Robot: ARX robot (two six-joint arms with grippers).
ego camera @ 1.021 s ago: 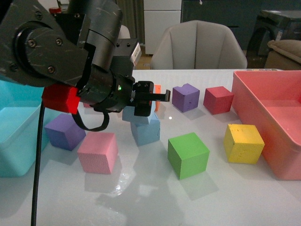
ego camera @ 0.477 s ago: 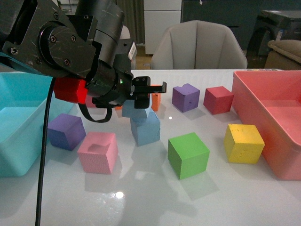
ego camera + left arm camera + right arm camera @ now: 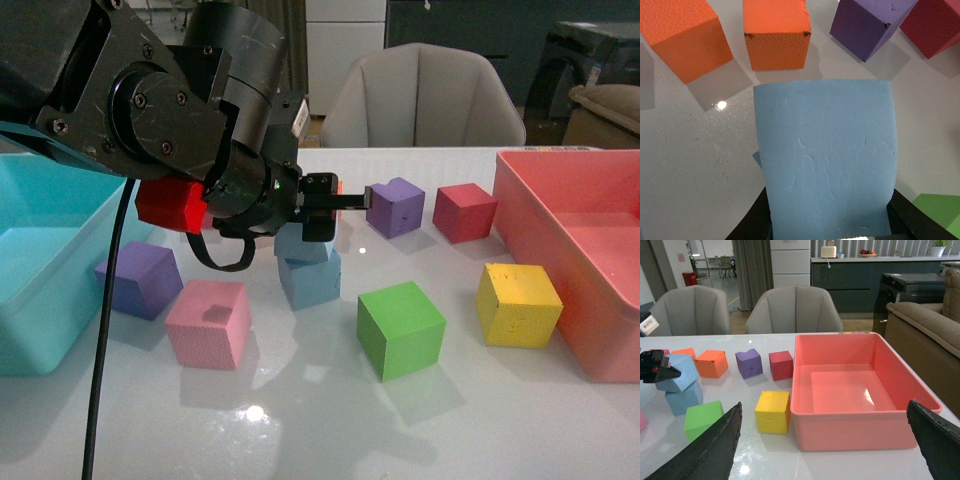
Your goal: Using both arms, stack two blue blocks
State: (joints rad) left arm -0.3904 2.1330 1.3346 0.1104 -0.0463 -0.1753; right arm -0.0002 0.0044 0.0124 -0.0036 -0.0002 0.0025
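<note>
Left claw [image 3: 322, 215] was clamped on the upper blue block [image 3: 298, 241], its black fingers [image 3: 751, 226] pressed against two opposite sides of the cube. Right claw [image 3: 824, 410] hung with its two dark fingers [image 3: 710, 450] spread wide and nothing between them.

Closest to the near edge of the white worktop [image 3: 320, 430] sat a green cube [image 3: 400, 328], roughly midway along. A pink cube [image 3: 208, 322] sat toward the left edge. A yellow cube [image 3: 517, 303] lay toward the right edge, just beside the outer wall of the pink bin [image 3: 600, 340]. A teal bin [image 3: 40, 330] filled the left edge, and a purple cube [image 3: 140, 278] stood near it, just behind the pink cube.

Farther in, the lower blue block [image 3: 312, 280] stood flat on the worktop, a little left of the middle. The upper blue block lay on top of it, touching it but tilted and turned out of line, as the right wrist view made plain. The bulky black left arm [image 3: 150, 110] reached across above the purple and pink cubes, a red-orange part [image 3: 170, 205] showing on its underside.

Toward the far edge stood a second purple cube [image 3: 395, 207] and a dark red cube [image 3: 463, 211], near each other but apart. In the left wrist view two orange cubes [image 3: 685, 37] [image 3: 776, 32] sat side by side beyond the blue blocks. Past the far edge stood a grey chair [image 3: 420, 95].
</note>
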